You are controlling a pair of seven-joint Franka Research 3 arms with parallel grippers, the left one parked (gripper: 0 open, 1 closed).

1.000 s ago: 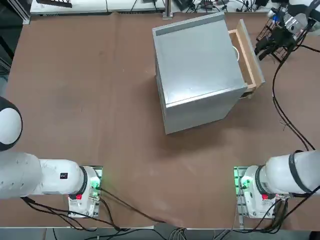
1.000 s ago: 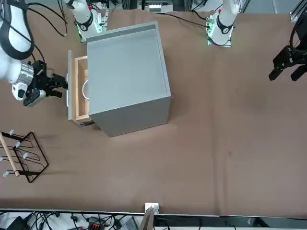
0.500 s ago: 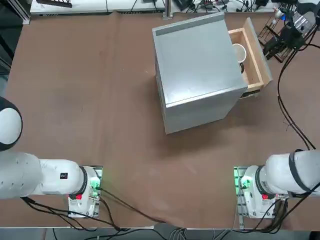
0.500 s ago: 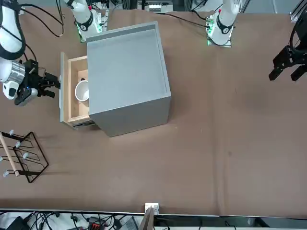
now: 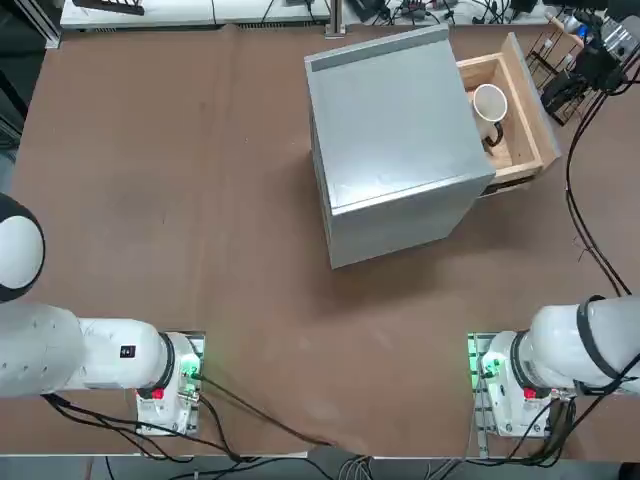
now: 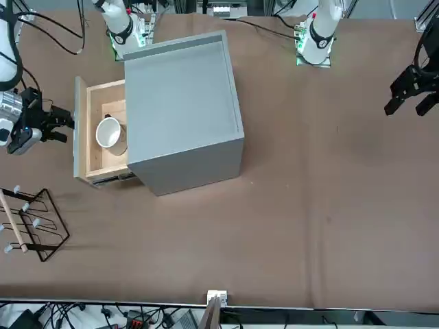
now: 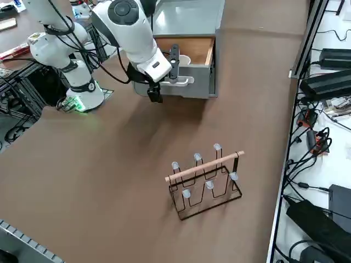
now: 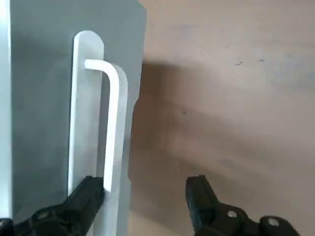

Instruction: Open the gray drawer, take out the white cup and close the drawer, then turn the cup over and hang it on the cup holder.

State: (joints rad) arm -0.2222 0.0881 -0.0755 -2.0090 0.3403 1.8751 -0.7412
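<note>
The gray drawer stands pulled well out of the gray cabinet. The white cup lies inside it on the wooden floor, and only its rim peeks over the side in the right side view. My right gripper is open at the drawer's front panel. The white handle runs between its fingers, close against one finger. The cup holder stands on the table beyond the drawer, with nothing on its pegs.
The right arm's cable trails over the table beside the drawer. The arm bases sit at the near edge. Brown tabletop spreads on the cabinet's other side.
The drawer has slid much further out with my right gripper moving away from the cabinet at its handle. The white cup inside has come fully into view.
</note>
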